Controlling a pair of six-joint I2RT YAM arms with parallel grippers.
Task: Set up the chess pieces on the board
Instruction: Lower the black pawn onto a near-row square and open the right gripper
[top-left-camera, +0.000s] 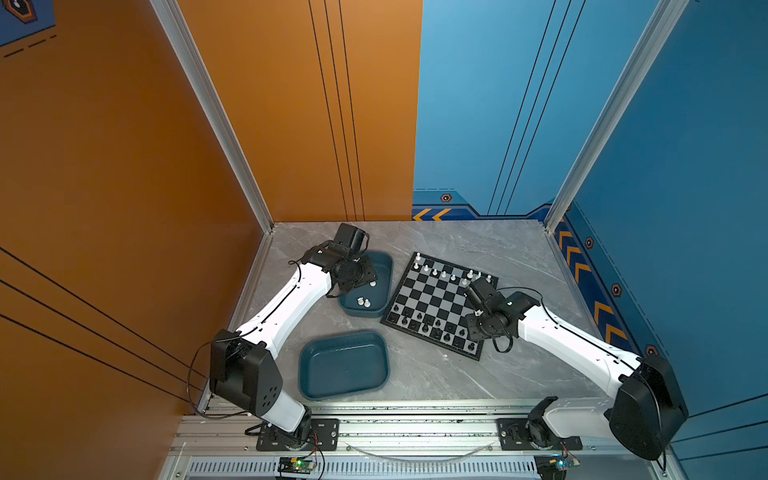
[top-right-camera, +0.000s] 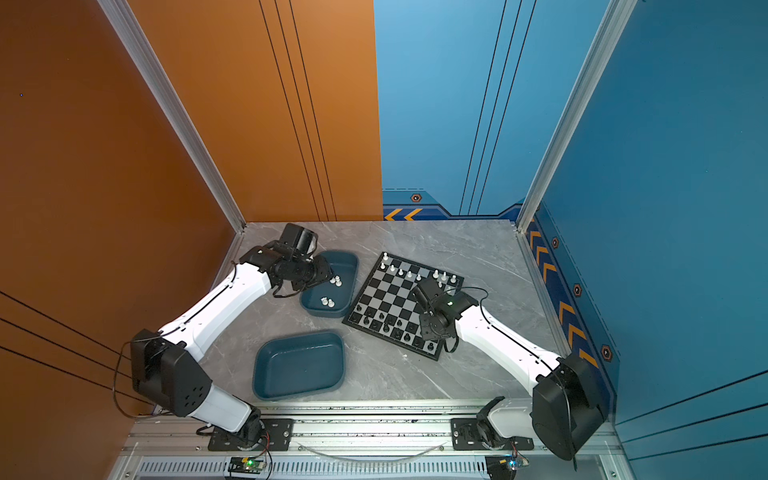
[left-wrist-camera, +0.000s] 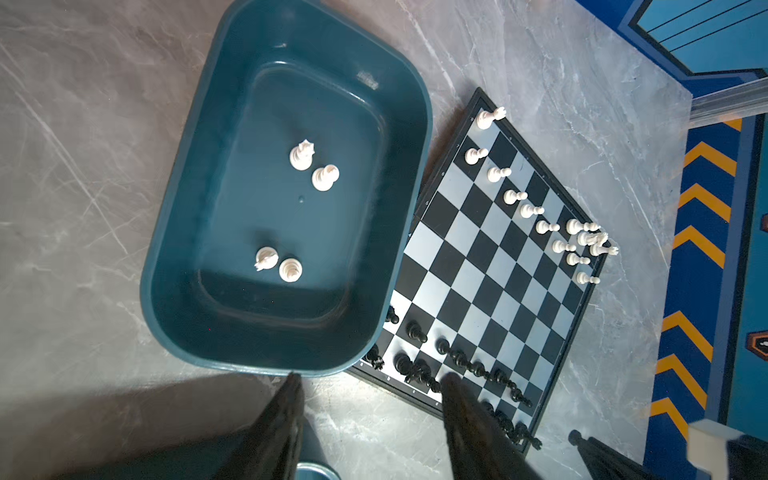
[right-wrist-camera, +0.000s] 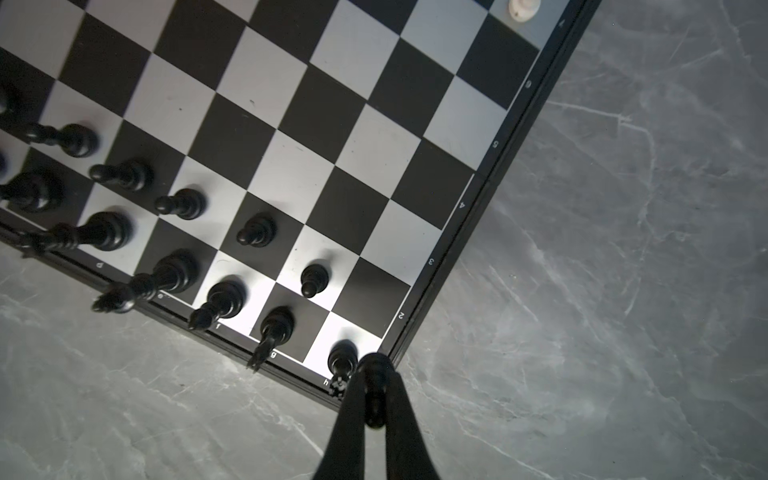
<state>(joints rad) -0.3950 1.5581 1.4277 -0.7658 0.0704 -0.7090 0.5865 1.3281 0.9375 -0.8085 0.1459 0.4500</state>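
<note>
Nearing the finish: right gripper (right-wrist-camera: 372, 368) pinches the seemingly last black pawn (right-wrist-camera: 375, 401) at the board (right-wrist-camera: 291, 174) corner; left gripper (left-wrist-camera: 370, 384), jaws apart, hovers over four white pieces (left-wrist-camera: 325, 178) in the tray (left-wrist-camera: 187, 216) beside the board.

Both top views are bright and evenly lit, with saturated walls (top-left-camera: 104, 166) and aluminium corner posts (top-left-camera: 210, 104) splayed outward by the wide lens. In the left wrist view the fingers (left-wrist-camera: 469, 415) of the left hand (left-wrist-camera: 372, 378) are dark and blurred, and a soft shadow lies on the counter (left-wrist-camera: 104, 399). The right wrist view is dimmer; glare whitens squares of the board (right-wrist-camera: 266, 158) near its corner.
</note>
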